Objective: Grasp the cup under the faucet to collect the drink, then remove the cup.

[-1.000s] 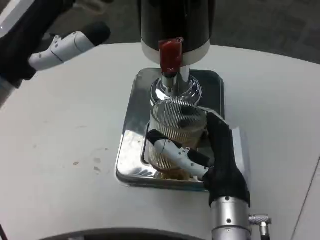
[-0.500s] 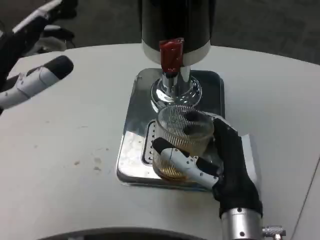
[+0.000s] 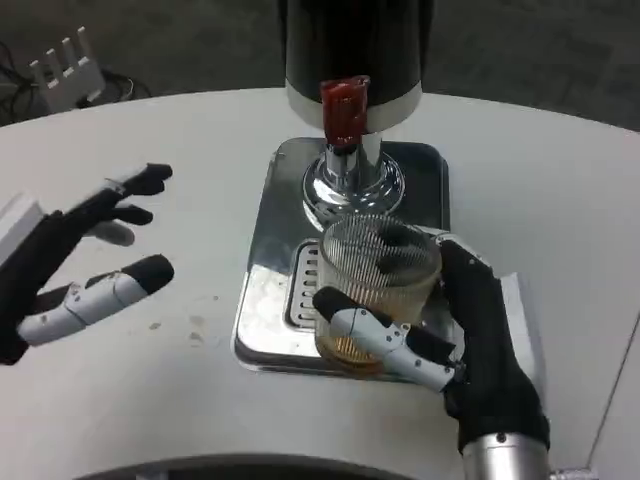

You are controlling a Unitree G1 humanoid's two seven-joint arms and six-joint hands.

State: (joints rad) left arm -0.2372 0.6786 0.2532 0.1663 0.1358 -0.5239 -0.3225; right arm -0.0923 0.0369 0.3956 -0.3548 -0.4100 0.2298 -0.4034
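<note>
A clear ribbed cup [image 3: 377,280] with a little amber drink at its bottom is held over the front edge of the shiny steel drip tray [image 3: 268,270]. My right hand [image 3: 470,335] grips it from the right, thumb across its front, fingers around its back. Behind it stands the black dispenser [image 3: 352,45] with a red tap lever [image 3: 344,108] and a chrome spout [image 3: 350,180]. The cup sits nearer to me than the spout. My left hand [image 3: 75,268] hovers over the table at the left, fingers spread, holding nothing.
The white round table [image 3: 150,400] has a few small brown specks [image 3: 195,330] left of the tray. A white ridged object [image 3: 68,65] lies on the dark floor at the far left.
My right hand has drawn the cup toward me and slightly right, away from under the spout. My left hand has dropped from the upper left, still well above the table.
</note>
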